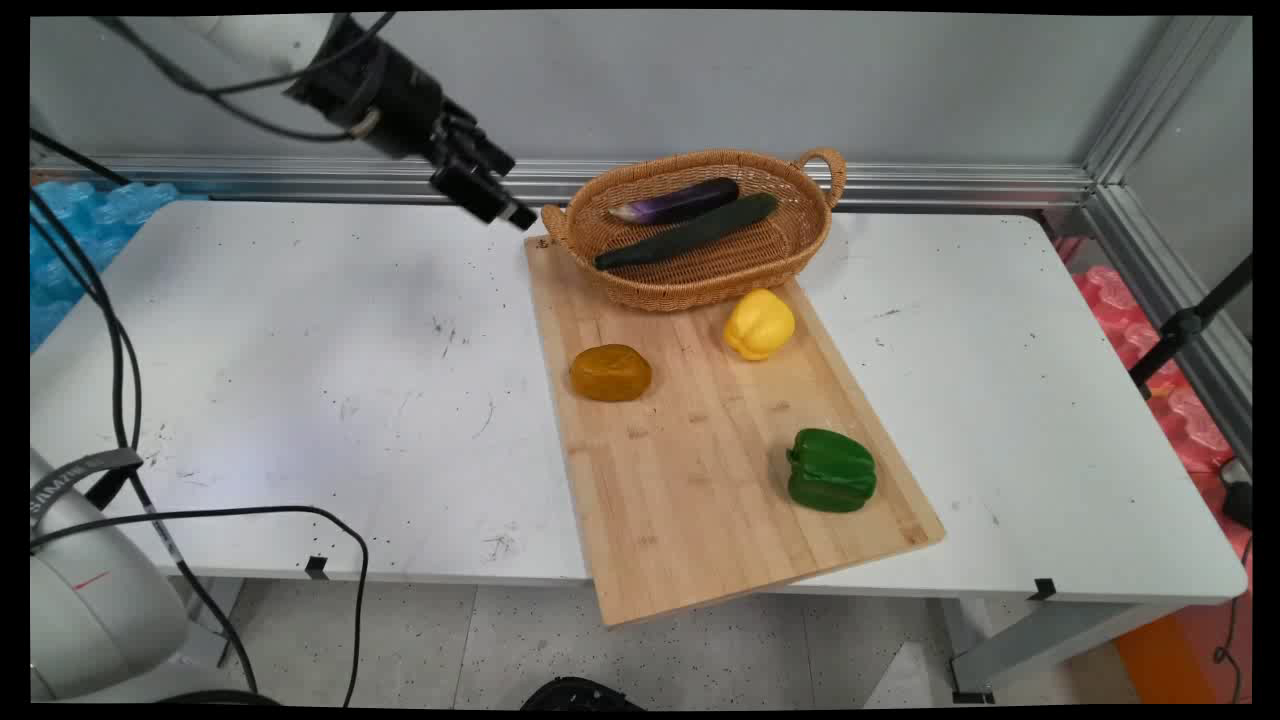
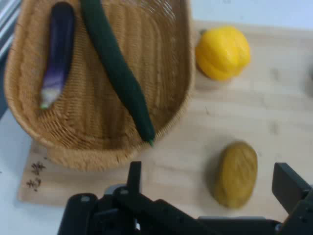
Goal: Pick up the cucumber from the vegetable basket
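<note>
Above the far left corner of the board (image 1: 700, 430) my hand (image 1: 497, 203) hangs in the air, fingers spread apart and holding nothing. It is raised off the table (image 1: 300, 380), just beside the basket's left handle, touching neither.

The board lies slantwise on the table, its near corner jutting over the table's near edge. At the board's far end stands the basket (image 1: 700, 285), and in it lie two things side by side: an eggplant (image 1: 675, 202) toward the far rim and a cucumber (image 1: 690, 232) just nearer, its thin tip pointing at the basket's left end. Whether the two touch I cannot quite tell from either view.

On the bare board, a yellow pepper (image 1: 760, 324) sits just in front of the basket's near wall. A brownish potato (image 1: 610, 372) rests near the board's left edge, apart from the basket; from my hand view it lies between my fingers, well below them. A green pepper (image 1: 831, 470) lies near the board's right edge toward the near end, well apart from the others.
</note>
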`<state>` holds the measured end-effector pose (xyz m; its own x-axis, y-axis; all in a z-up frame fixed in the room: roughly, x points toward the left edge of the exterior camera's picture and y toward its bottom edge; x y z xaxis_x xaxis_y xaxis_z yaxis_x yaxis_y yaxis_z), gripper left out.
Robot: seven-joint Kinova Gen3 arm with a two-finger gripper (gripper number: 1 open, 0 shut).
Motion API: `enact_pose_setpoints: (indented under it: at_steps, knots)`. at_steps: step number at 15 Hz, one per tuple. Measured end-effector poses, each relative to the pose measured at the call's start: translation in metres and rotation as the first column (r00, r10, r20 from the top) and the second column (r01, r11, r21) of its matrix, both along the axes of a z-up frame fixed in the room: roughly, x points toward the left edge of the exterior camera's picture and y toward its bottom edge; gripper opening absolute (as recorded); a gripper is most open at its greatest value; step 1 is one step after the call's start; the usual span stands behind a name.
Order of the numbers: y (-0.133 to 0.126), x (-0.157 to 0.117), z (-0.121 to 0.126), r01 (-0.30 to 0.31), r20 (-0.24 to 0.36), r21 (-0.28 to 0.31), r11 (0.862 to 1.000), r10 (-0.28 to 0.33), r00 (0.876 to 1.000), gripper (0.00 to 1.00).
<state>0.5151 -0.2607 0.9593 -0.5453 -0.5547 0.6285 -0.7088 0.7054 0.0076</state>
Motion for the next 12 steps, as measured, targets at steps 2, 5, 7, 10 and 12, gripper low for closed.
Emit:
enact_pose_setpoints:
  at_steps: [2, 5, 7, 10, 12]
  knots:
    - [-0.014, -0.007, 0.005, -0.06, -0.022, -0.005, 0.998, 0.06, 0.998, 1.0]
    - [-0.039, -0.021, 0.004, -0.144, -0.043, -0.006, 0.99, 0.143, 0.989, 1.0]
    - [-0.057, -0.033, -0.002, -0.181, -0.05, -0.002, 0.983, 0.181, 0.982, 1.0]
    - [-0.091, -0.056, -0.018, -0.22, -0.04, 0.005, 0.975, 0.221, 0.975, 1.0]
    - [-0.114, -0.07, -0.033, -0.243, -0.019, 0.012, 0.97, 0.244, 0.97, 1.0]
